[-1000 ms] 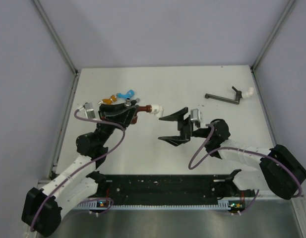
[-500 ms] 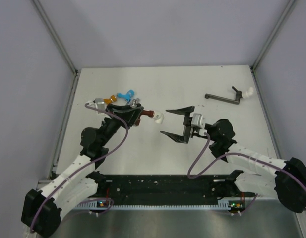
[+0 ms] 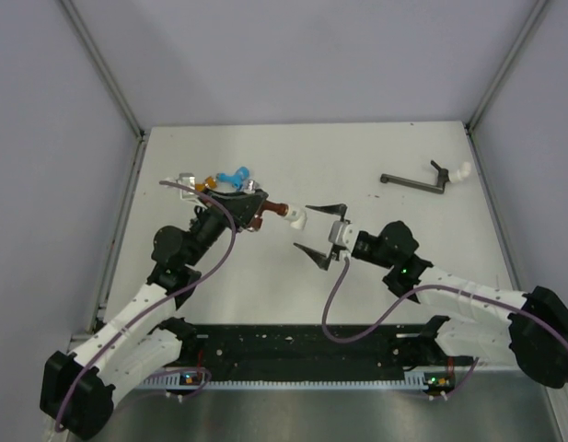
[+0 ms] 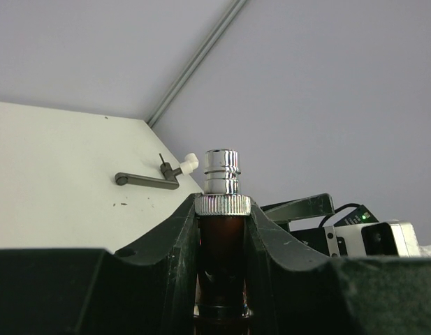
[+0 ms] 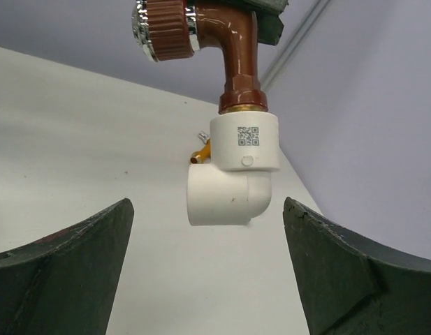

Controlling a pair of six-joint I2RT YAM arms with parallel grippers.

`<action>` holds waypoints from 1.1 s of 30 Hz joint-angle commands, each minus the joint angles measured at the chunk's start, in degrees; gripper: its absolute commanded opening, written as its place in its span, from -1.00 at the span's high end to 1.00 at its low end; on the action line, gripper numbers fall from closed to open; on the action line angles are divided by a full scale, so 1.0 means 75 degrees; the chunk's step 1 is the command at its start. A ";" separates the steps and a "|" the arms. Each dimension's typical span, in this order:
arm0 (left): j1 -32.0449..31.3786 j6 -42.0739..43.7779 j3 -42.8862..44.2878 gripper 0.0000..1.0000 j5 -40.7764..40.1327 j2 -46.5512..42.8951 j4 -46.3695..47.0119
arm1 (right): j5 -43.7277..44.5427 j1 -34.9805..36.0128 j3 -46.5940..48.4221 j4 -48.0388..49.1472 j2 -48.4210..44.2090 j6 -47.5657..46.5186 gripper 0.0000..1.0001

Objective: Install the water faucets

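My left gripper (image 3: 253,211) is shut on the dark red-brown faucet (image 3: 277,208) and holds it above the table, with a white elbow fitting (image 3: 295,219) on its end. In the left wrist view the faucet (image 4: 221,251) stands between the jaws, silvery tip up. My right gripper (image 3: 313,231) is open, its jaws on either side of the elbow without touching it. In the right wrist view the elbow (image 5: 232,183) hangs from the faucet (image 5: 237,49) between the open fingers (image 5: 61,262). The light blue faucet (image 3: 233,174) and orange faucet (image 3: 203,185) lie behind the left gripper.
A grey faucet (image 3: 414,182) with a white elbow (image 3: 461,171) lies at the back right; it also shows in the left wrist view (image 4: 147,181). Grey walls with metal rails enclose the table. A black rail (image 3: 302,345) runs along the near edge.
My right gripper has moved left and turned, so its open jaws now flank the white elbow. My left gripper has shifted slightly with the faucet still in it.
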 commanded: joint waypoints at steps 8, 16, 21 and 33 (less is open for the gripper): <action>-0.0030 -0.0141 0.0399 1.00 0.0231 -0.0111 0.0344 | 0.0531 0.0116 0.0270 0.1497 0.0687 0.0313 -0.05; -0.0006 0.1803 0.0317 1.00 0.1506 -0.0147 0.0553 | -0.0861 -0.0655 0.0434 0.1100 0.0231 0.2371 0.73; -0.0029 0.2483 0.0199 1.00 0.3626 0.0017 0.1668 | -0.2140 -0.1442 0.1031 -0.0316 -0.0062 0.4073 0.72; -0.0170 0.3001 0.0399 1.00 0.5668 -0.0018 0.1422 | -0.2363 -0.2355 0.1958 -0.1831 0.0101 0.6160 0.39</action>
